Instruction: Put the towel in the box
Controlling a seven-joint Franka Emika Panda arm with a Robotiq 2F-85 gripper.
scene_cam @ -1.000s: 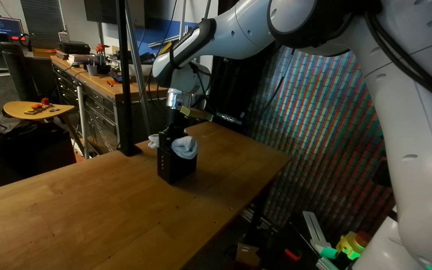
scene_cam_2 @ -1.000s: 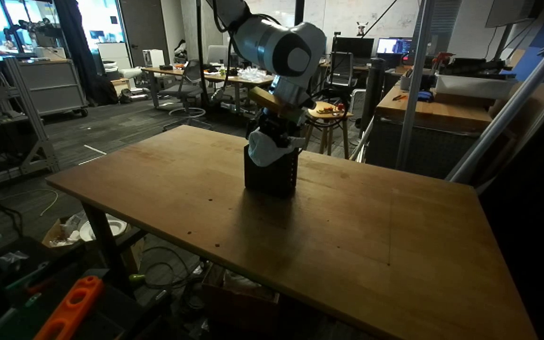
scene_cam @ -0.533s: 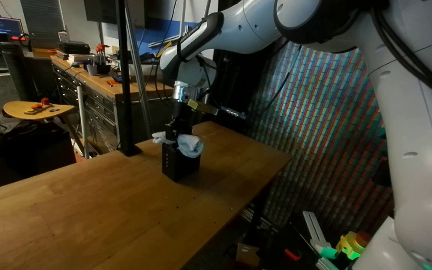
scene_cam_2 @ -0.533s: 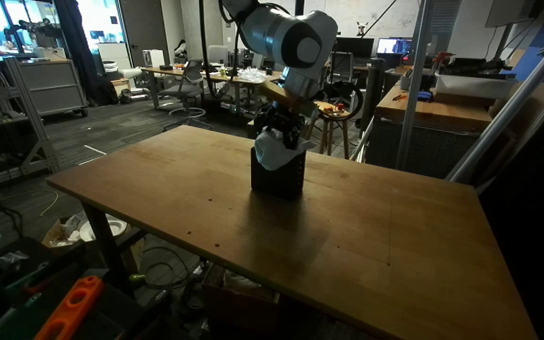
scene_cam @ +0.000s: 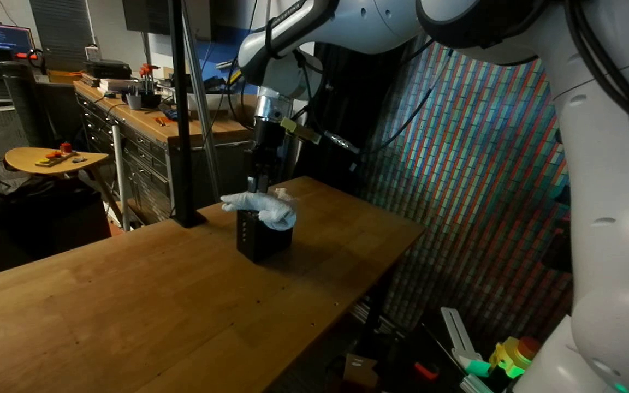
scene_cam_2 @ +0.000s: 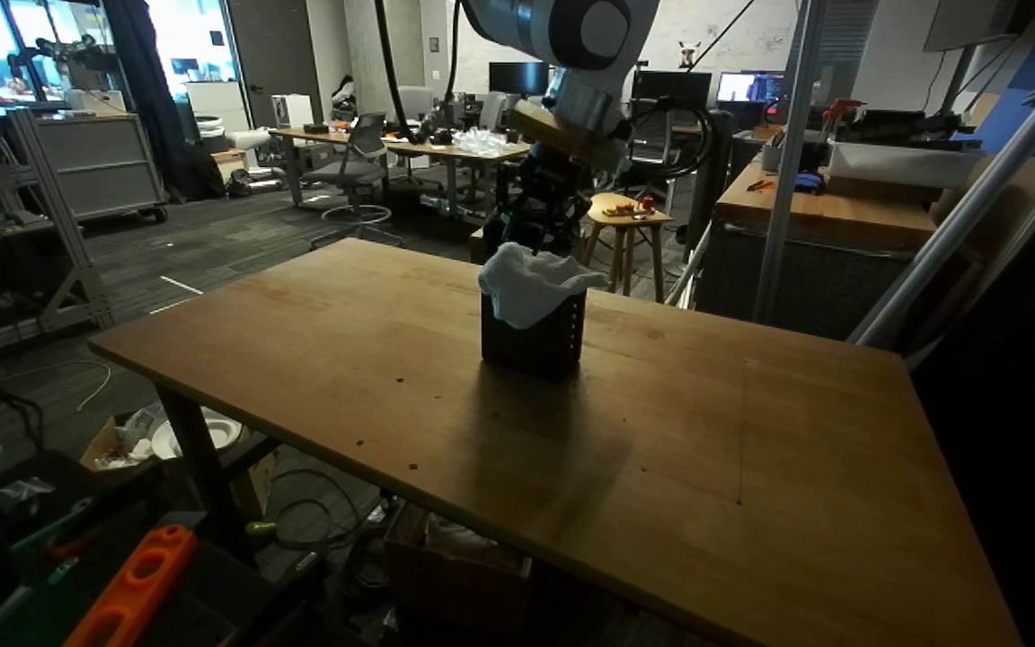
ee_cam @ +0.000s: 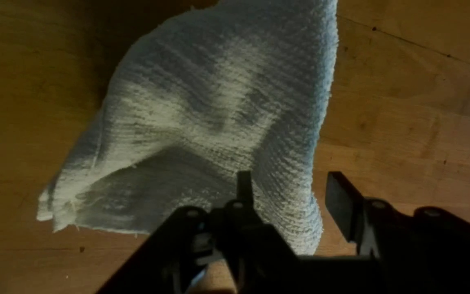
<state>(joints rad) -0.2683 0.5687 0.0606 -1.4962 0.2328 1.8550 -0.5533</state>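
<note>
Towel, pale, ribbed, in soft folds over the box, hand with jaws apart.

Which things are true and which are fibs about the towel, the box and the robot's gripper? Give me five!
1. The towel lies across the top of the box. True.
2. The towel is bright red. False: it looks pale.
3. The gripper is open. True.
4. The box stands on the floor. False: it stands on the table.
5. The whole towel is tucked inside the box. False: part of it hangs outside.
</note>
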